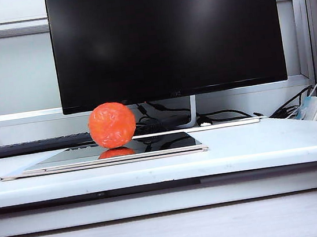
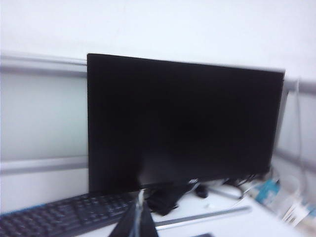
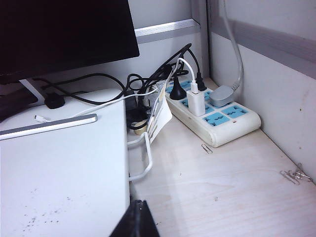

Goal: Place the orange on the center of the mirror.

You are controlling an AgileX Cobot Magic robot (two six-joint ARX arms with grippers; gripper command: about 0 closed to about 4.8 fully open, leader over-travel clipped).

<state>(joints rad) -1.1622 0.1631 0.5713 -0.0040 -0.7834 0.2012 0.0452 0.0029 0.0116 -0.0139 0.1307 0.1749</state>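
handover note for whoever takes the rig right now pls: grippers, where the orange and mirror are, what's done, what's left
Left gripper: shut, empty, raised and facing the monitor; not visible in the exterior view.
Right gripper: fingertips look closed, empty, off to the side over the desk near the power strip; also out of the exterior view.
Orange: sitting on the mirror, its reflection directly beneath it, free of both grippers.
Mirror: flat on the white platform in front of the monitor.
Done: orange placed and released.
Left: orange looks somewhat left of the mirror's middle from this angle; check centring, otherwise nothing.
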